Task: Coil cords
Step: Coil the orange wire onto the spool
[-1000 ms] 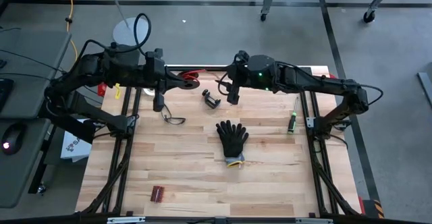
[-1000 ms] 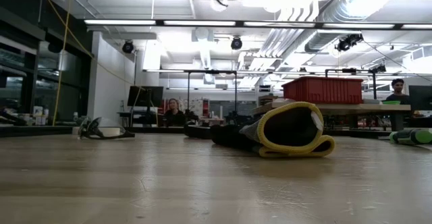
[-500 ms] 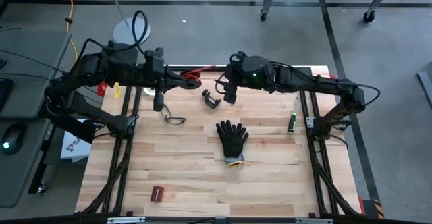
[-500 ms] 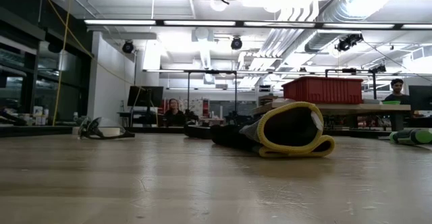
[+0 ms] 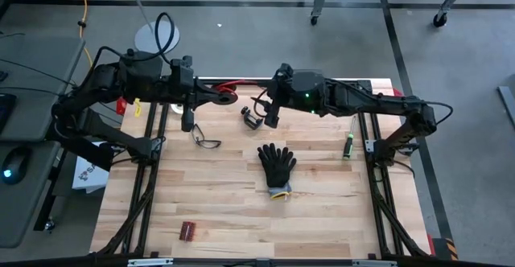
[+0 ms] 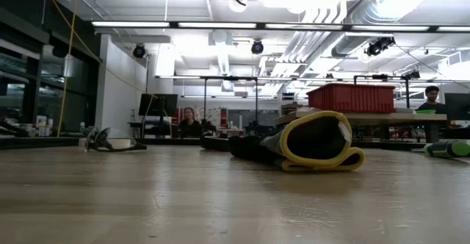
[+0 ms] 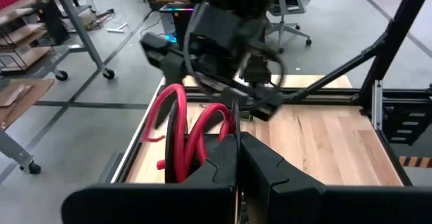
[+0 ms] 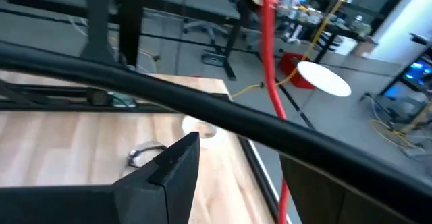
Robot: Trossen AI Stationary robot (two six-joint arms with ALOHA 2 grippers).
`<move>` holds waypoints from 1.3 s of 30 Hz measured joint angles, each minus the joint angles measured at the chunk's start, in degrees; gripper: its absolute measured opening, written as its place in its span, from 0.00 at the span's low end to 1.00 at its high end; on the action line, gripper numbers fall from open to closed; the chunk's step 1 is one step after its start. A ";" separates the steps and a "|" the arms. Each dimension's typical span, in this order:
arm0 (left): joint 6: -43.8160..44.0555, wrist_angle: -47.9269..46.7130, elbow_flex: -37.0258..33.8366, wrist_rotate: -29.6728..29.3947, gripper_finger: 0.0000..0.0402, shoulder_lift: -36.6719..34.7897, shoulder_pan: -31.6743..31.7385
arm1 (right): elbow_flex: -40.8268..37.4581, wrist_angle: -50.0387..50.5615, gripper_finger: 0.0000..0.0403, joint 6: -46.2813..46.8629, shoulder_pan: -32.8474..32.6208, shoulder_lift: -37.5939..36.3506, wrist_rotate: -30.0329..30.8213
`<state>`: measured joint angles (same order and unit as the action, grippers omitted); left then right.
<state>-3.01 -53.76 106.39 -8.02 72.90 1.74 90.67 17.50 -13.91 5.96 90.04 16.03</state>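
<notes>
A thin red cord [image 5: 245, 81] runs straight along the table's far edge. It ends in loops [image 7: 177, 126] in a small red and black cord bundle at the far middle. My left gripper [image 5: 230, 100] is shut on that bundle, above the table. My right gripper [image 5: 269, 106] hangs just to the right of the bundle. In its wrist view the red cord [image 8: 270, 62] runs straight past it. Whether it touches the cord is hidden. My left gripper [image 7: 236, 150] pinches the looped cords between its two shut fingers. The fingers come level from the table's left. The bundle is lifted clear of the table, and the red loops bulge out beside the fingertips.
A black clamp [image 5: 253, 121] and safety glasses [image 5: 206, 142] lie below the grippers. A black glove [image 5: 276, 166] lies mid-table. A green screwdriver [image 5: 348, 145] is at the right and a small red-brown block [image 5: 188, 231] is near the front left. People sit in the room behind.
My right gripper has moved toward the table's left edge, closer to the cord bundle in my left gripper. The straight red stretch along the far edge now shows longer.
</notes>
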 joint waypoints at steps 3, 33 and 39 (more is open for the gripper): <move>0.78 0.02 0.00 1.30 0.00 0.00 0.00 | 0.00 0.41 0.48 0.41 0.93 0.00 0.19; 0.87 4.77 -0.02 2.56 0.00 -0.61 -0.33 | 0.00 4.02 0.02 9.05 3.05 0.00 -3.86; 0.19 5.39 -0.02 1.18 0.00 -0.61 -0.26 | 0.00 4.13 0.01 11.99 1.29 0.00 -3.24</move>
<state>-2.82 -48.37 106.37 -6.83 72.29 1.48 90.67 21.63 -1.92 7.25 90.04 12.79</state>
